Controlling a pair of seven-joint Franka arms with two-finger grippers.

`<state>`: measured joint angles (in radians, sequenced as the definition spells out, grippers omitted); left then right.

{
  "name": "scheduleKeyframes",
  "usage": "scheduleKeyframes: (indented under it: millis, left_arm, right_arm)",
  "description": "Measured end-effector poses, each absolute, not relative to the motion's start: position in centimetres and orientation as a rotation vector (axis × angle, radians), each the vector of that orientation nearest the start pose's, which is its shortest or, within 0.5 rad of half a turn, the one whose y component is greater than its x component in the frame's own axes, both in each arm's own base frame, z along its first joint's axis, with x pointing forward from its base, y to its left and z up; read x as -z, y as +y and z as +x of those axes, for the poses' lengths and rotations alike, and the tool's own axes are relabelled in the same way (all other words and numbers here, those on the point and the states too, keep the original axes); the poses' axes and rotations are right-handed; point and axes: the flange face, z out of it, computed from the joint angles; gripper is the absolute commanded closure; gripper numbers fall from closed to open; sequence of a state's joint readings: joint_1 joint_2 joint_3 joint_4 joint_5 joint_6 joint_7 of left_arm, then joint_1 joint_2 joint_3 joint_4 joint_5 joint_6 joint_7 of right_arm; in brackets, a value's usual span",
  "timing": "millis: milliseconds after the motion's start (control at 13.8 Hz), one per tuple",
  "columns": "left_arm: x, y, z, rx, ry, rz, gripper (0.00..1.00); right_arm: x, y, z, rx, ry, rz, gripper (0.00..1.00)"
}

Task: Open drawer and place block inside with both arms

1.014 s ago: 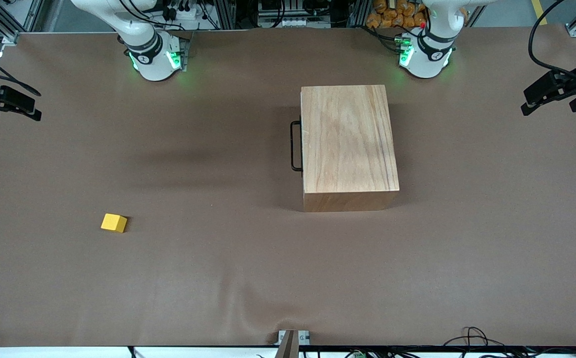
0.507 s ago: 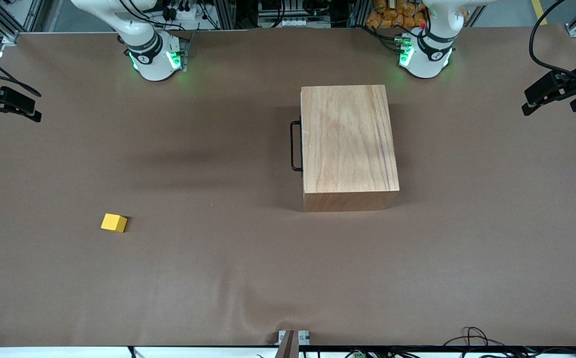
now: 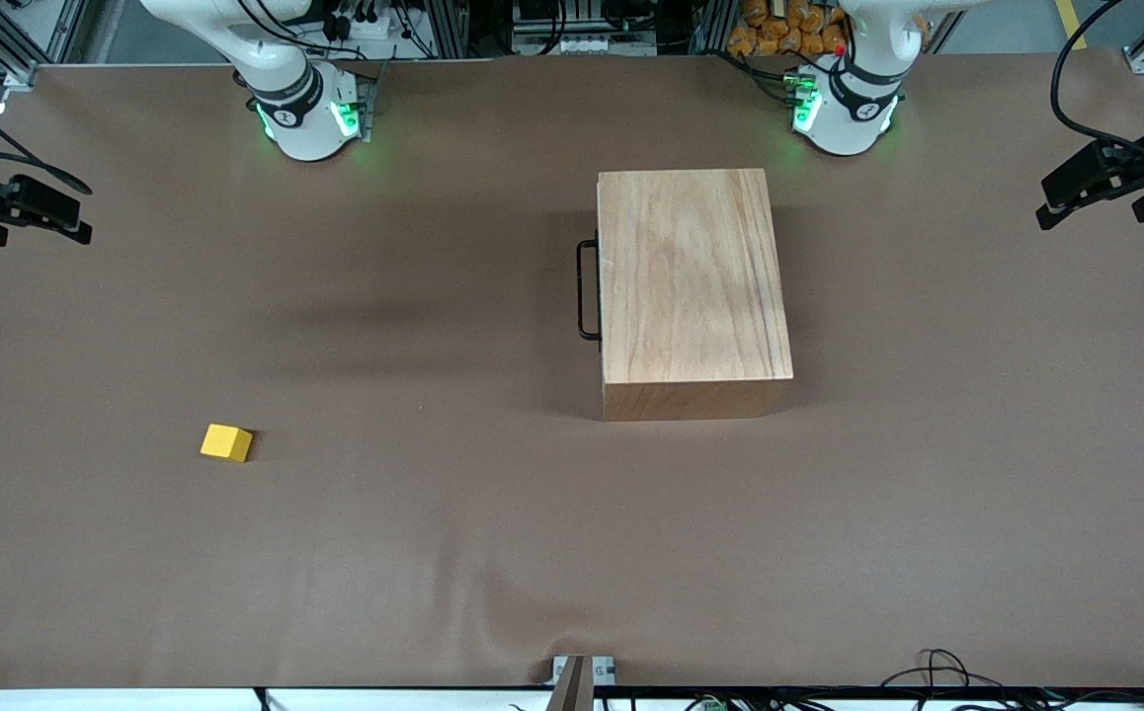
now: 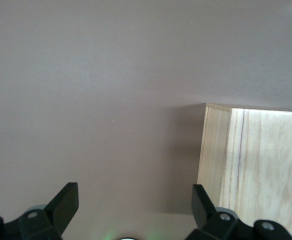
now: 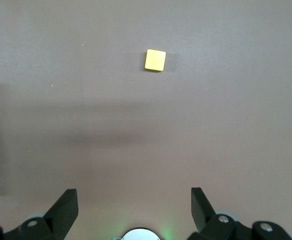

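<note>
The drawer is shut inside the plain wooden box point(image 3: 693, 286) in the middle of the table. Only its black wire handle point(image 3: 586, 289) shows, on the side facing the right arm's end. The yellow block point(image 3: 226, 442) lies alone on the brown table cover, nearer the front camera, toward the right arm's end. My right gripper point(image 5: 134, 200) hangs open and empty high over the table, with the block point(image 5: 155, 60) below and ahead of it. My left gripper point(image 4: 135, 200) is open and empty, high over the left arm's end of the table, well away from the box point(image 4: 256, 160).
The arms' green-lit bases point(image 3: 310, 114) point(image 3: 844, 109) stand along the table's back edge. The brown cover point(image 3: 493, 553) is slightly wrinkled near the front edge, where a small metal bracket point(image 3: 582, 673) and loose cables point(image 3: 938, 671) sit.
The right gripper has shifted slightly inward over the table's end. The left gripper, the box and the block have not moved.
</note>
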<state>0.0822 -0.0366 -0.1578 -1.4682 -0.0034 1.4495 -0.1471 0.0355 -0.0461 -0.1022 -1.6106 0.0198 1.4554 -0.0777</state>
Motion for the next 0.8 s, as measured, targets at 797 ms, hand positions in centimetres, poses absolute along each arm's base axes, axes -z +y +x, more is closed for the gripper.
scheduleKeyframes:
  millis: [797]
  left_arm:
    - [-63.2,-19.7,52.8,-0.105,0.002,-3.125,0.0]
  right_arm:
    - [-60.9,-1.9,53.5,-0.18,-0.063,-3.107,0.0]
